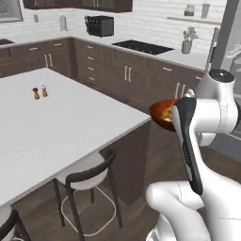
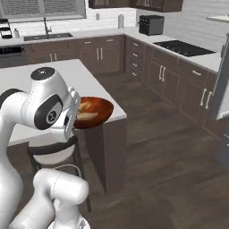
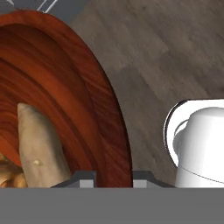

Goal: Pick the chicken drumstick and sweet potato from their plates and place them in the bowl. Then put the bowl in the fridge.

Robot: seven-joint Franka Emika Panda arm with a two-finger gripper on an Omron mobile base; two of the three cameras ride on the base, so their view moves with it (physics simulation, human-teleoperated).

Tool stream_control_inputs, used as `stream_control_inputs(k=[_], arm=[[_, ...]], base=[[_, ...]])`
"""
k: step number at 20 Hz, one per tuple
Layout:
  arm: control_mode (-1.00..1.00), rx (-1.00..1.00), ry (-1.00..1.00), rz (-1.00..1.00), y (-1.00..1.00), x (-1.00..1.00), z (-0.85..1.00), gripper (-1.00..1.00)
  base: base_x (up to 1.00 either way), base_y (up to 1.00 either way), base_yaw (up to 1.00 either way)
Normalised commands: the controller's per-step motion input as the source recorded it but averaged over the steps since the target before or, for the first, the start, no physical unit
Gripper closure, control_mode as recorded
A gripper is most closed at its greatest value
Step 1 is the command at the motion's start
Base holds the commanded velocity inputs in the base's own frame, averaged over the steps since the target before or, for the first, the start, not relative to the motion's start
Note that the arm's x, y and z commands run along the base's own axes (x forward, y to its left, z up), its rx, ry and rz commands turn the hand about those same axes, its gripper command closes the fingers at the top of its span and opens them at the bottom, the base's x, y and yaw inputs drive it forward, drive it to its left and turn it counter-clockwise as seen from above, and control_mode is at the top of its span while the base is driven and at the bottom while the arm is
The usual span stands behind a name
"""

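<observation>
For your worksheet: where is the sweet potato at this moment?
The sweet potato lies inside the bowl beside the chicken drumstick, and the gripper holds the bowl's rim above the wooden floor.

On the white island bench (image 1: 70,117), two small shakers (image 1: 39,92) stand side by side toward nine o'clock. A black-framed stool (image 1: 89,176) tucks under its six o'clock edge. At twelve o'clock on the back bench sit a black toaster (image 1: 100,25) and a cooktop (image 1: 142,46), a cup of kitchen utensils (image 1: 188,42) at two o'clock.
</observation>
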Motion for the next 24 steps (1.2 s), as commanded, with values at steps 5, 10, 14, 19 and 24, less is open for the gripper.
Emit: stream_control_inputs(k=[5, 10, 14, 19, 24], arm=[[1.0, 0.0, 0.0, 0.0, 0.0, 0.0, 0.0, 1.0], [1.0, 0.0, 0.0, 0.0, 0.0, 0.0, 0.0, 1.0], [1.0, 0.0, 0.0, 0.0, 0.0, 0.0, 0.0, 1.0], [1.0, 0.0, 0.0, 0.0, 0.0, 0.0, 0.0, 1.0], [1.0, 0.0, 0.0, 0.0, 0.0, 0.0, 0.0, 1.0]], base=[[0.0, -0.29, -0.8], [0.09, -0.21, -0.79], [0.5, -0.03, -0.63], [0.95, 0.05, -0.24], [1.0, 0.15, -0.08]])
